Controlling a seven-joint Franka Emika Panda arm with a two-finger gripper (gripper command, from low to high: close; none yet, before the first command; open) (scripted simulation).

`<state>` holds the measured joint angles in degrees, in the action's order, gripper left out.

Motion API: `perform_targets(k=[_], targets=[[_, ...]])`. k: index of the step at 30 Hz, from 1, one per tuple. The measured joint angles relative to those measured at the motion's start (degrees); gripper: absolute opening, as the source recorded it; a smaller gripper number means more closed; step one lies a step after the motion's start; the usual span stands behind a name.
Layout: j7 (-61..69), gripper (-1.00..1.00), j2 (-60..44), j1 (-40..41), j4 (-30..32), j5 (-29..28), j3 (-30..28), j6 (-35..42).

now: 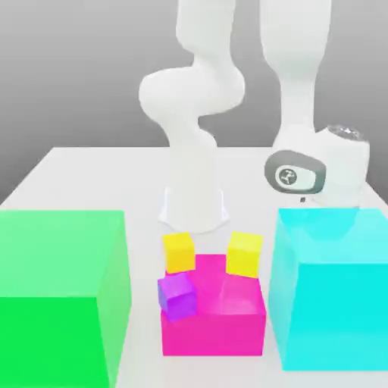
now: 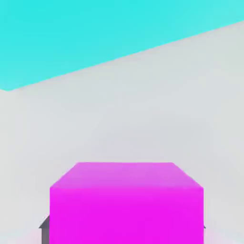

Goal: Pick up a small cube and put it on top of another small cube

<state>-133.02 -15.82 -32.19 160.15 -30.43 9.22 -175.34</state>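
Nearest, to the exterior view's left of the cyan block: the magenta block, with a purple cube tilted at its front corner. The green block is set further left. At the back of the magenta block, two yellow cubes are seen on its top. The arm's wrist is seen behind the cyan block. In the hand view, the gripper is closed on a small magenta cube, fingers flush against both its sides, near the cyan block's wall.
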Motion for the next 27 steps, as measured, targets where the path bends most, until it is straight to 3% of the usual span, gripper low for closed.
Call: perform_targets(k=[3,7,13,16,23,27], targets=[[2.77,-1.0,2.35,3.61,0.58,3.71,4.51,1.81],[10.37,-1.0,7.58,9.98,1.99,13.99,13.4,5.36],[22.65,-1.0,15.88,10.08,3.83,30.22,17.96,11.12],[29.28,-1.0,17.25,11.3,0.59,29.52,16.1,14.12],[47.71,-1.0,12.73,3.83,-10.72,39.43,24.45,21.89],[57.8,-1.0,11.99,6.55,-17.33,43.49,24.58,28.47]])
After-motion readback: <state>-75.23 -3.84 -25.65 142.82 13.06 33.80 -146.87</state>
